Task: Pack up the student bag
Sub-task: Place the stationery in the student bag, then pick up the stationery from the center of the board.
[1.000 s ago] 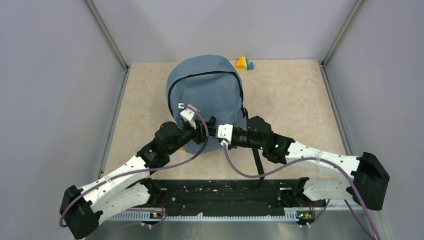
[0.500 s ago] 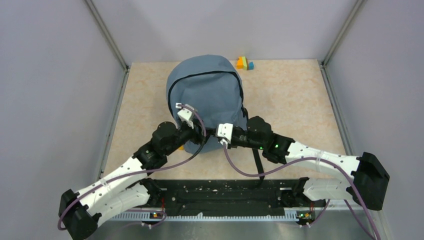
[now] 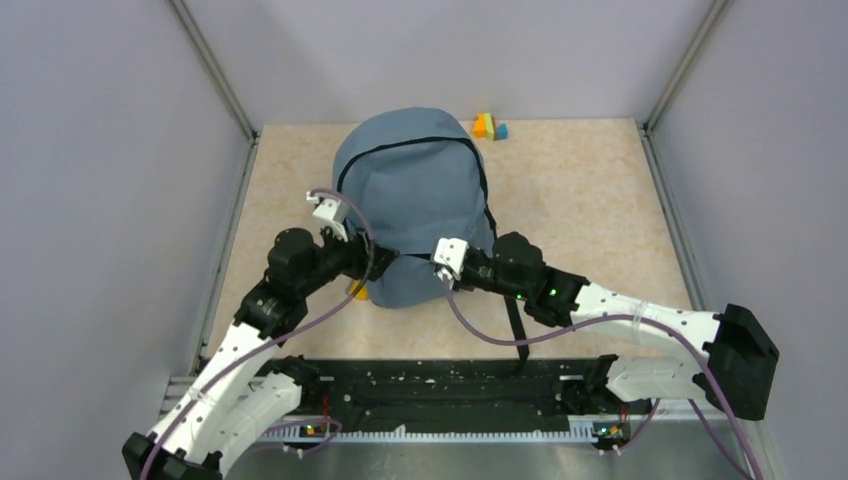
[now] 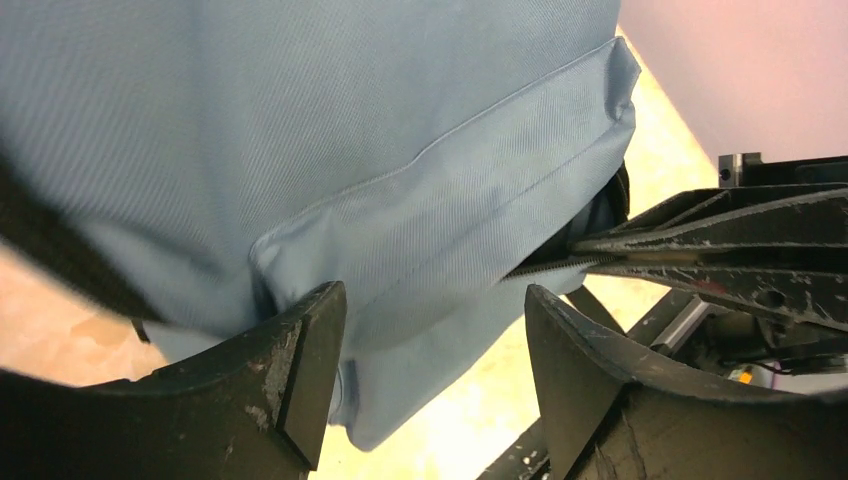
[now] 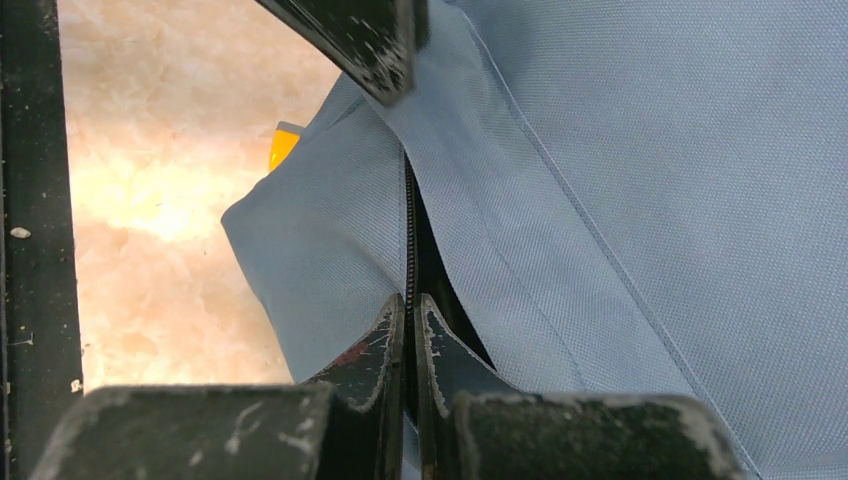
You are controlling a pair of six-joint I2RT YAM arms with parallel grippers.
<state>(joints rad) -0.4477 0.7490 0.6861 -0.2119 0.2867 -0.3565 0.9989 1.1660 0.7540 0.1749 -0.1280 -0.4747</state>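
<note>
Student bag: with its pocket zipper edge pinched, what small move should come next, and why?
Probably bring the open left gripper forward onto the pocket lip and close, to spread the opening: the right gripper is shut on the student bag's zipper edge, and the gap looks narrow.

Left arm (image 3: 290,275) and right arm (image 3: 525,272) reach the student bag (image 3: 415,195); coloured blocks (image 3: 489,126) sit beyond it.

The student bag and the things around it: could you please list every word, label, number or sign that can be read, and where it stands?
No text can be read in any view.
On the student bag: plain grey-blue fabric, with no label or logo showing.
On the coloured blocks near the far wall: too small to tell any marking.
</note>
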